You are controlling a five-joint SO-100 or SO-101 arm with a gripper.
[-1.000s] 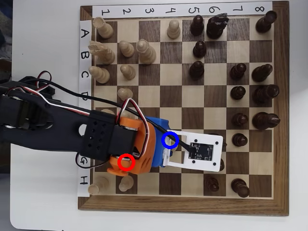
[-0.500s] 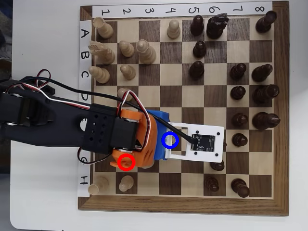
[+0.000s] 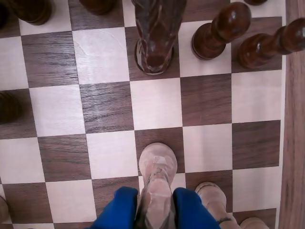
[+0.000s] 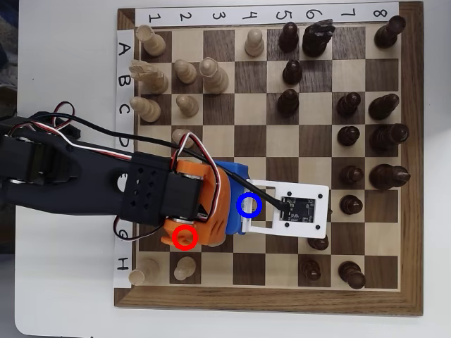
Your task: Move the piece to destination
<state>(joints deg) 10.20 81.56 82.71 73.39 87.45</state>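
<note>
In the wrist view my gripper (image 3: 155,212) is shut on the piece (image 3: 157,179), a pale cream chess piece clamped between the two blue fingers (image 3: 119,210). Its far end lies over a dark square; whether it touches the board I cannot tell. In the overhead view the gripper (image 4: 232,208) hangs over the lower middle of the chessboard (image 4: 268,299), and the piece is hidden under it. The destination (image 4: 249,205), the blue-ringed dark square, is mostly covered by the gripper and its white camera mount. A red ring (image 4: 184,237) sits over the orange wrist, to the left.
A dark knight (image 3: 157,33) and two dark pawns (image 3: 221,28) stand ahead in the wrist view, and a light pawn (image 3: 212,198) sits close on the right. Overhead, light pieces (image 4: 184,266) fill the board's left side and dark pieces (image 4: 350,204) the right.
Since a second ago the wrist and camera mount have shifted slightly up in the overhead view. Nothing visible has moved in the last half second.
</note>
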